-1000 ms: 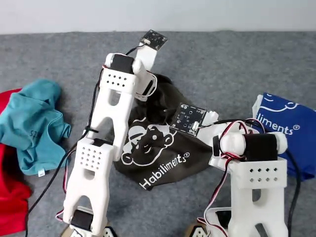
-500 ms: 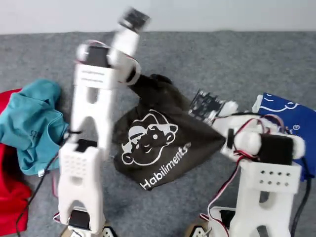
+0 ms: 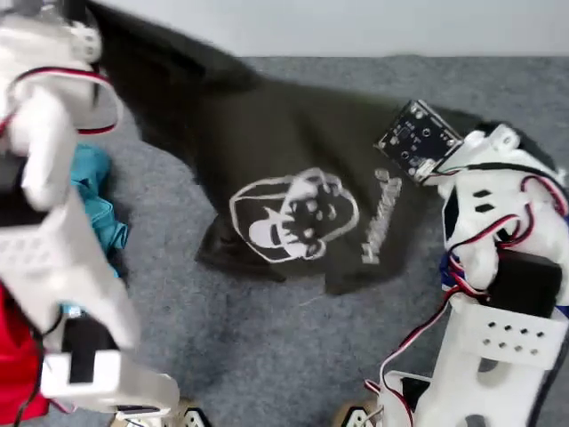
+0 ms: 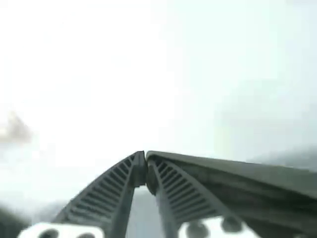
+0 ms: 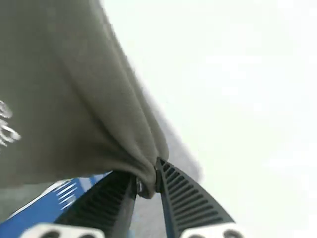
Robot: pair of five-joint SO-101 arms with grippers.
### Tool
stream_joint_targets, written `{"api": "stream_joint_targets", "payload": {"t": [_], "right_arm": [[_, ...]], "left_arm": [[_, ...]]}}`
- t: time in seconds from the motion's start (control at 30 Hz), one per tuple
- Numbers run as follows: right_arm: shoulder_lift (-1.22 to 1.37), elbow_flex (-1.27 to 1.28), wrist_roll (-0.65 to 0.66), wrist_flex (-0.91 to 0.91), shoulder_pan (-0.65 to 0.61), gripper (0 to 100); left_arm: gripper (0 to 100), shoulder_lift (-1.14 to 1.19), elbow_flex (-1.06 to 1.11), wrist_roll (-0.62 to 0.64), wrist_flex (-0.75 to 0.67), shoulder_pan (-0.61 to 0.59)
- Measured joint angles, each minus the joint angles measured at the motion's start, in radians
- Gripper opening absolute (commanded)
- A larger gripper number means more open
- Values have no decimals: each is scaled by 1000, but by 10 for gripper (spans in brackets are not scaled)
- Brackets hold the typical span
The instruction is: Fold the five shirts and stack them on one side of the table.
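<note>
While holding the dark shirt (image 3: 293,133) spread in the air between the two arms, hold the tension even and avoid tugging either corner loose. Note the left gripper (image 4: 145,171) pinched fully closed, with a dark band of cloth running off from its tips. Note the right gripper (image 5: 147,184) closed likewise, with a bunched fold of the same cloth nipped between its ribbed fingers (image 5: 183,198). Judge that right-hand hold as slight, only a small gather of cloth, and so move gently.

Lower both ends together and level. Let the bottom hem meet the grey table (image 3: 293,356) first, then lay the rest down flat, printed side up and free of creases. Cannot tell whether the hem is touching the table or just above it. Aim for the bare patch between the teal shirt (image 3: 98,205) and the blue shirt (image 5: 54,201). Steer clear of draping over either, and of the red shirt (image 3: 13,356) beside the teal one. Let go only once the cloth lies flat, then fold. Expect limp, sagging cloth, so watch the middle.

On the front of the dark shirt: a white cartoon figure (image 3: 293,213) and, beside it, a line of white lettering (image 3: 382,218), too smeared to read. On the blue shirt: white lettering as well, cut off and not legible.
</note>
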Motion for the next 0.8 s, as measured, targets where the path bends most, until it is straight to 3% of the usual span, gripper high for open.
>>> {"api": "stream_joint_targets", "payload": {"t": [0.43, 0.8], "right_arm": [[-66, -2, 0, -305, 3, 10], [-198, -2, 0, -410, 9, 9]], "left_arm": [[13, -161, -9, -97, -293, -3], [13, -270, -11, -270, -419, -3]]}}
